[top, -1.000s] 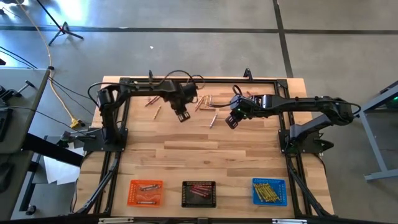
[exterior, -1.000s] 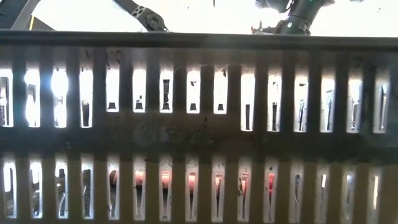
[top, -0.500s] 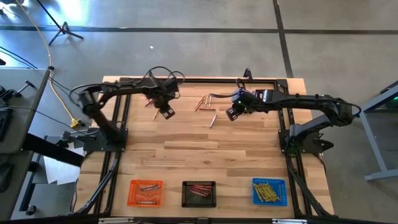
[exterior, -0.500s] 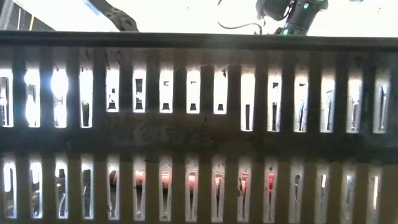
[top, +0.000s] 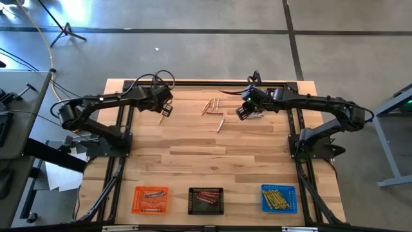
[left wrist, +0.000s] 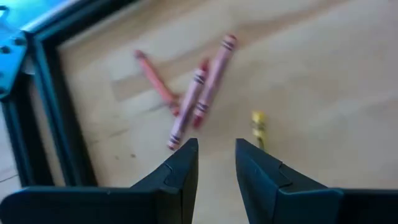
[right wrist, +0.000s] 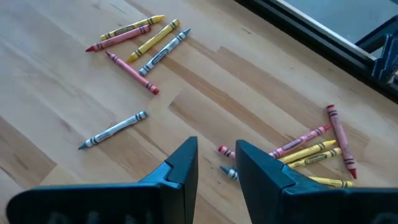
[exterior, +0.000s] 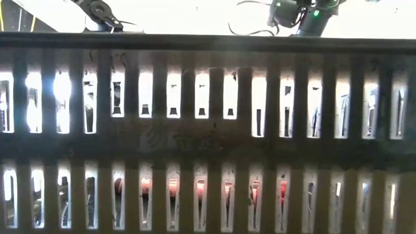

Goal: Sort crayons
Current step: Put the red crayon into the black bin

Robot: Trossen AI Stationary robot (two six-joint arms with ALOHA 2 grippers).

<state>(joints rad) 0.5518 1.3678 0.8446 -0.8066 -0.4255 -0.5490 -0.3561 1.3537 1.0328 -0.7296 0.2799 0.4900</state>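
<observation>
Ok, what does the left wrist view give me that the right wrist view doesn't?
Only the left wrist view: a small cluster of three pink and red crayons plus one yellow crayon ahead of the open, empty left gripper.

Only the right wrist view: two larger crayon groups, including grey crayons, beyond the open, empty right gripper.

Both: loose crayons on the wooden table by its black frame.

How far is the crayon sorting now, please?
Partly done. The orange tray, black tray and blue tray each hold crayons already. Nothing is in hand: the left gripper and the right gripper hover open and empty above the loose crayons. Left to do: several red, yellow and grey crayons lie scattered at the table's far side.
</observation>
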